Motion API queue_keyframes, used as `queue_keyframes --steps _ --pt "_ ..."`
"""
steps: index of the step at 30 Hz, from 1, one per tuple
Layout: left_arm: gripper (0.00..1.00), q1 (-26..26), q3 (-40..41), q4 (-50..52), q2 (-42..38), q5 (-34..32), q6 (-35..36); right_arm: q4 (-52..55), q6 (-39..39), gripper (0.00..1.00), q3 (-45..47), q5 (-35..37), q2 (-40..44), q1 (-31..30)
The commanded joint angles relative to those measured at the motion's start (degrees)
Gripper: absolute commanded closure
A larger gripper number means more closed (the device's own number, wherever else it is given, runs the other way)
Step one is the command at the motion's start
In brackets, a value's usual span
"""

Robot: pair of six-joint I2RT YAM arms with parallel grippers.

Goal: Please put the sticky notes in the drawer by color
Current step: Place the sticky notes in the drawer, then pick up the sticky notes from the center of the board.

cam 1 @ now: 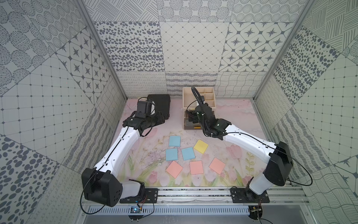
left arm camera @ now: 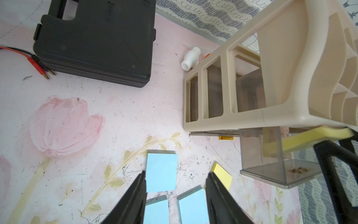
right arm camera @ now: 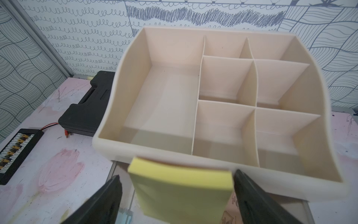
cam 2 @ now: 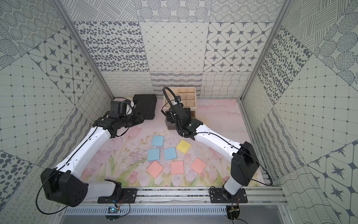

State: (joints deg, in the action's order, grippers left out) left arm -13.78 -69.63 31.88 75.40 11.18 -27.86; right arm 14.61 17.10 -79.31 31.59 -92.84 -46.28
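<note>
Reading both top views first, I find the right gripper (cam 1: 190,118) over the pulled-out top drawer (cam 1: 188,127) of the cream cabinet (cam 1: 186,97), which stands at the back of the counter (cam 1: 147,135). The arm hides its jaws from here. Seven sticky notes (cam 1: 188,153) lie flat in front of the cabinet: three blue notes (cam 1: 174,141) in a cluster, one yellow note (cam 1: 200,146) just beside them, and three pink notes (cam 1: 196,167) in a row nearest the rail. None overlaps another, which I judge makes single picks easy. The left gripper (cam 1: 161,118) waits beside the black case (cam 1: 159,104), out of the working arm's way.

Through the left wrist camera, the left gripper's jaws are spread with nothing between them, and blue notes show on the counter beyond. The top drawer juts from the cabinet while the two lower ones sit flush. A yellow pad (left arm camera: 310,138) lies tilted over the open drawer.

Through the right wrist camera, that pad sits between the right gripper's spread jaws. There is a clear gap on one side, and the other finger is just beside its edge. I judge it released rather than pinched. It is just in front of the divided tray, I take it so that it drops into the drawer chosen for yellow. I cannot tell whether another yellow note already lies inside.
</note>
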Motion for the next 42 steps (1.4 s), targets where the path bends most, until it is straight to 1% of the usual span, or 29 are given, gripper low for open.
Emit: queue_keyframes --steps 1,8,11,16,21,24,27,31,33,34,37,40,41,42 --pt "0.47 0.25 0.19 -1.12 -0.46 -0.21 1.14 -0.48 0.12 0.03 1.34 0.75 -1.11 0.23" --pt "0.47 0.25 0.1 -1.25 -0.57 -0.22 1.18 -0.83 -0.01 0.03 1.6 1.15 -0.36 0.23" --pt "0.47 0.25 0.27 -1.03 -0.73 -0.32 1.14 -0.73 0.12 0.03 1.61 1.32 1.33 0.23" --pt "0.47 0.29 0.36 -1.12 -0.6 -0.53 1.14 -0.12 -1.33 0.03 0.96 1.76 6.07 0.07" --pt "0.47 0.33 0.43 -1.35 -0.89 -0.44 1.05 3.86 -2.79 0.06 -0.23 4.01 12.04 -0.04" --pt "0.47 0.36 0.63 -1.42 -1.06 -0.39 0.97 6.71 -2.49 0.09 0.11 4.79 16.56 -0.04" --pt "0.47 0.35 0.8 -1.77 -1.18 -0.24 0.7 9.08 -0.83 0.15 1.64 5.04 21.34 -0.04" --pt "0.47 0.33 1.07 -2.35 -1.36 0.2 0.09 11.77 2.91 0.27 4.35 2.8 26.56 -0.04" --pt "0.47 0.33 1.14 -2.39 -1.54 0.44 -0.18 13.64 5.28 0.34 5.28 1.48 27.47 -0.04" --pt "0.48 0.34 1.14 -2.42 -1.7 0.63 -0.27 15.12 7.03 0.35 5.71 0.99 27.72 -0.04" --pt "0.47 0.38 1.26 -2.42 -2.3 0.77 -0.29 19.0 13.19 0.35 8.51 -0.14 28.62 -0.04" --pt "0.47 0.32 1.37 -2.27 -2.73 0.76 -0.16 23.45 20.63 0.33 13.28 -1.83 29.88 -0.04" --pt "0.47 0.32 1.47 -2.26 -2.84 0.85 -0.18 24.67 23.76 0.31 15.28 -3.31 29.99 -0.04" --pt "0.47 0.31 1.59 -2.37 -2.92 1.03 -0.27 25.1 26.73 0.25 17.41 -5.64 30.0 -0.04"
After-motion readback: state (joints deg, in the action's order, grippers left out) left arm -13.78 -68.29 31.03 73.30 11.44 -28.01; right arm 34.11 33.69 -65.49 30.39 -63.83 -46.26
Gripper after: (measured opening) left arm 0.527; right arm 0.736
